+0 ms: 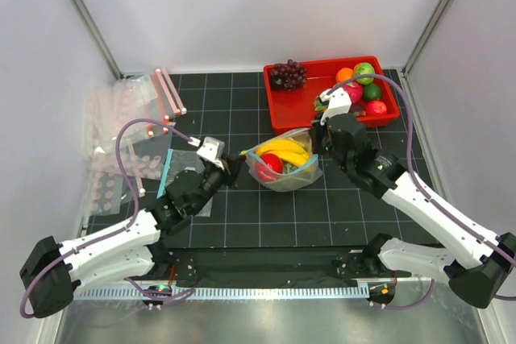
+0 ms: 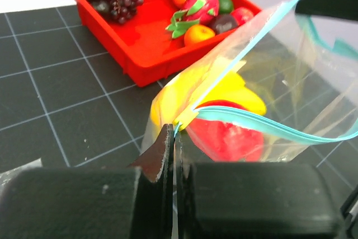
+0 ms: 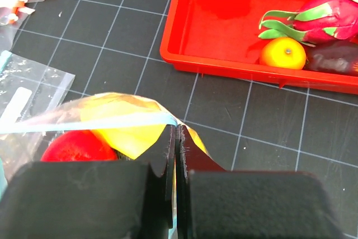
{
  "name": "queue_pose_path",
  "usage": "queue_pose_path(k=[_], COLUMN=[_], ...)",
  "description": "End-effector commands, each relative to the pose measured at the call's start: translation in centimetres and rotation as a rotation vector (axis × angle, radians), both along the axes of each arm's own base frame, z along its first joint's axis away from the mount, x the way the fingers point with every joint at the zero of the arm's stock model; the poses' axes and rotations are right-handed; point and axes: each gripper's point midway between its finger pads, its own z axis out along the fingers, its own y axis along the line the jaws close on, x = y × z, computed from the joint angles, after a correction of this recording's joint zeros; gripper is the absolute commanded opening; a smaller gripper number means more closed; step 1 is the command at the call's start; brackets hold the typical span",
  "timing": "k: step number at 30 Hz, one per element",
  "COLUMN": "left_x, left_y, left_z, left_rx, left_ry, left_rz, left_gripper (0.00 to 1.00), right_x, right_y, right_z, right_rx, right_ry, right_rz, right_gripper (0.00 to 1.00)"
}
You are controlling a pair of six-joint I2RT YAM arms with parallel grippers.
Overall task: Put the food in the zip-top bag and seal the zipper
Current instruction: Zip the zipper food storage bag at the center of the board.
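Near the middle of the worktop (image 1: 242, 219), a little toward its right edge, the zip-top bag (image 1: 284, 176) is stretched between the 2 arms. The left fingers (image 2: 164, 158) are pressed tight together on the bag's left end, pinching the plastic right where the zipper (image 2: 263, 125) begins. The right fingers (image 3: 165, 158) are likewise clamped flat on the opposite end of the mouth, on the side toward the far right corner.

Between those 2 pinch points the teal strips part, so the mouth gapes. From the left wrist view 1 strip runs up and away while the other curves low across the front.

Inside the bag lie the yellow banana (image 1: 287, 150) and the small red fruit (image 1: 272, 163), the red one sitting just beyond the left fingers and in front of the banana.

Just behind the bag, along the far edge, sits a red tray (image 1: 278, 114) holding dark grapes (image 1: 287, 75), a pink dragon fruit (image 3: 330, 16) and other fruit. Spare clear bags (image 1: 121, 106) lie by the far left corner.
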Motion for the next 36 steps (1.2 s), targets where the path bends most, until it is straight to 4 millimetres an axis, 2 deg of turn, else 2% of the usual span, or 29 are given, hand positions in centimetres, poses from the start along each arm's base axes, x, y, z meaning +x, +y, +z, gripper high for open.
queue_pose_path(k=[1, 4, 6, 7, 8, 10, 13, 14, 16, 17, 18, 19, 20, 22, 23, 24, 25, 26, 27, 28, 29, 31, 33, 34, 36], left_x=[0.7, 0.5, 0.1, 0.0, 0.0, 0.0, -0.8, -1.0, -1.3, -1.3, -1.3, -1.4, -1.5, -1.7, -1.8, -1.9, -2.1, -2.1, -2.2, -2.3, -2.4, -2.6, -3.1, -3.1, -3.2], left_y=[0.8, 1.2, 1.0, 1.0, 0.9, 0.6, -0.5, -0.8, -1.2, -1.2, -1.2, -1.1, -1.1, -0.9, -0.8, -0.8, -0.9, -0.8, -0.8, -0.8, -0.8, -1.0, -1.5, -1.6, -1.8], left_z=[2.8, 3.4, 3.9, 3.9, 3.9, 3.5, 3.0, 2.8, 2.6, 2.6, 2.4, 2.3, 2.3, 2.1, 2.1, 2.1, 2.1, 2.3, 2.3, 2.2, 2.4, 2.3, 2.0, 1.9, 1.8], left_rx=[-0.136, -0.158, -0.164, -0.163, -0.162, -0.150, -0.140, -0.136, -0.122, -0.117, -0.111, -0.106, -0.101, -0.103, -0.101, -0.099, -0.097, -0.100, -0.097, -0.094, -0.097, -0.084, -0.063, -0.058, -0.050], left_ry=[-0.038, -0.050, -0.063, -0.064, -0.067, -0.064, -0.069, -0.071, -0.067, -0.069, -0.069, -0.069, -0.073, -0.081, -0.084, -0.086, -0.090, -0.095, -0.096, -0.097, -0.102, -0.108, -0.110, -0.109, -0.106], left_rz=[0.007, -0.001, -0.027, -0.030, -0.038, -0.049, -0.127, -0.145, -0.174, -0.177, -0.178, -0.178, -0.181, -0.185, -0.186, -0.189, -0.200, -0.201, -0.203, -0.209, -0.215, -0.231, -0.275, -0.281, -0.292], left_gripper=[0.00, 0.00, 0.00, 0.00, 0.00, 0.00, 0.00, 0.00, 0.00, 0.00, 0.00, 0.00, 0.00, 0.00, 0.00, 0.00, 0.00, 0.00, 0.00, 0.00, 0.00, 0.00, 0.00, 0.00, 0.00], right_x=[0.5, 0.2, 0.0, -0.3, -0.3, -1.0, -1.6, -1.9, -2.4, -2.9, -3.0, -3.4, -4.6, -5.2, -5.2, -6.1, -5.7, -6.2, -7.2, -7.3, -7.7, -7.5, -7.0, -6.9, -6.9], right_y=[-1.3, -0.7, -0.6, -0.4, -0.2, 0.6, 1.8, 2.5, 3.3, 4.3, 4.6, 5.3, 7.1, 8.9, 9.5, 10.4, 11.3, 11.7, 12.5, 13.2, 13.3, 13.5, 13.7, 13.9, 14.3], right_z=[1.3, 1.2, 1.2, 1.3, 1.5, 2.0, 2.6, 3.9, 4.8, 6.2, 6.8, 7.1, 8.1, 7.0, 7.4, 6.9, 5.9, 4.6, 4.0, 3.9, 3.2, 3.8, 3.4, 4.1, 3.4], right_rx=[0.010, 0.006, 0.002, 0.006, 0.014, 0.033, 0.065, 0.087, 0.104, 0.121, 0.133, 0.149, 0.178, 0.150, 0.155, 0.131, 0.097, 0.063, 0.014, 0.001, -0.019, -0.067, -0.109, -0.144, -0.168], right_ry=[-0.045, -0.025, -0.022, -0.023, -0.029, -0.046, -0.091, -0.144, -0.193, -0.252, -0.283, -0.297, -0.343, -0.356, -0.390, -0.399, -0.379, -0.337, -0.360, -0.357, -0.333, -0.383, -0.396, -0.448, -0.437], right_rz=[-0.063, -0.024, -0.007, 0.016, 0.031, 0.099, 0.187, 0.242, 0.309, 0.384, 0.402, 0.450, 0.577, 0.701, 0.737, 0.828, 0.876, 0.929, 1.058, 1.107, 1.147, 1.185, 1.203, 1.233, 1.269], right_gripper=[0.01, 0.01, 0.16, 0.27, 0.43, 0.50, 0.50, 0.51, 0.51, 0.51, 0.52, 0.54, 0.55, 0.62, 0.63, 0.64, 0.66, 0.66, 0.66, 0.64, 0.62, 0.58, 0.57, 0.57, 0.56])
